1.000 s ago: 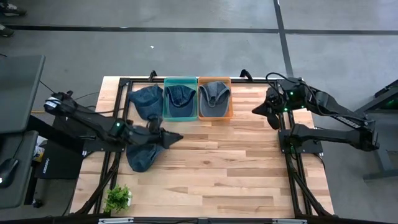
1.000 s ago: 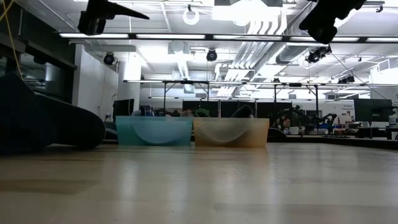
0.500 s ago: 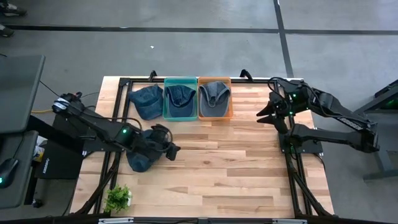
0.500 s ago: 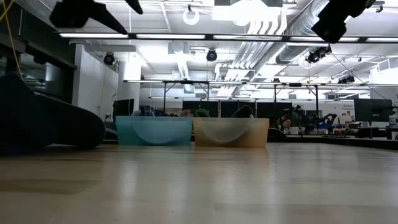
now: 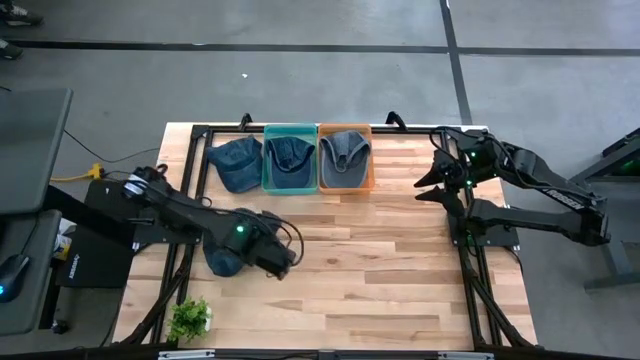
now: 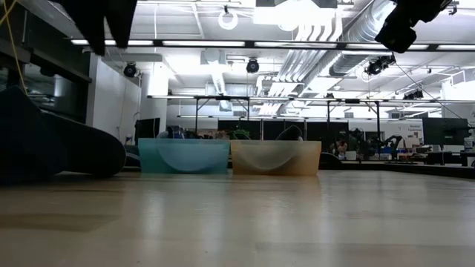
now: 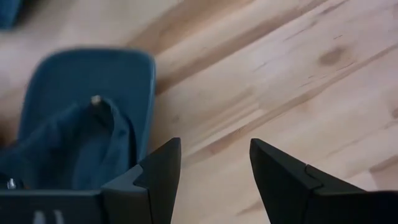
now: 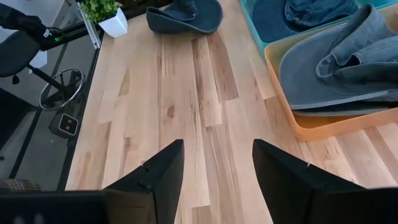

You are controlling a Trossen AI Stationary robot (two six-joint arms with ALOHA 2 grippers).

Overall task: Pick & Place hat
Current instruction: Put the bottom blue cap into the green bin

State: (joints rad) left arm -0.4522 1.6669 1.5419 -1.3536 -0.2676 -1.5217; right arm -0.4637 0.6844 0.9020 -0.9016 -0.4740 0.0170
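A dark blue hat [image 5: 222, 258] lies on the wooden table at the left; in the left wrist view this hat [image 7: 74, 124] shows its brim beside one finger. My left gripper [image 5: 283, 262] hangs open just to the hat's right, its fingers [image 7: 214, 149] over bare wood. A second blue hat [image 5: 238, 163] lies at the far left, beside a teal bin [image 5: 268, 160] holding another. An orange bin [image 5: 371, 160] holds a grey hat [image 8: 336, 68]. My right gripper [image 5: 430, 185] is open in the air at the far right.
A small potted plant [image 5: 190, 318] stands at the near left corner. The two bins stand side by side at the far edge, also seen in the low view as the teal bin [image 6: 183, 157] and orange bin [image 6: 276, 158]. Bare wood spans the middle and near right.
My left gripper has moved toward the table's near edge and a little left, past the near hat, and has tipped to point down. My right gripper has opened and shifted slightly. The hats lie as before.
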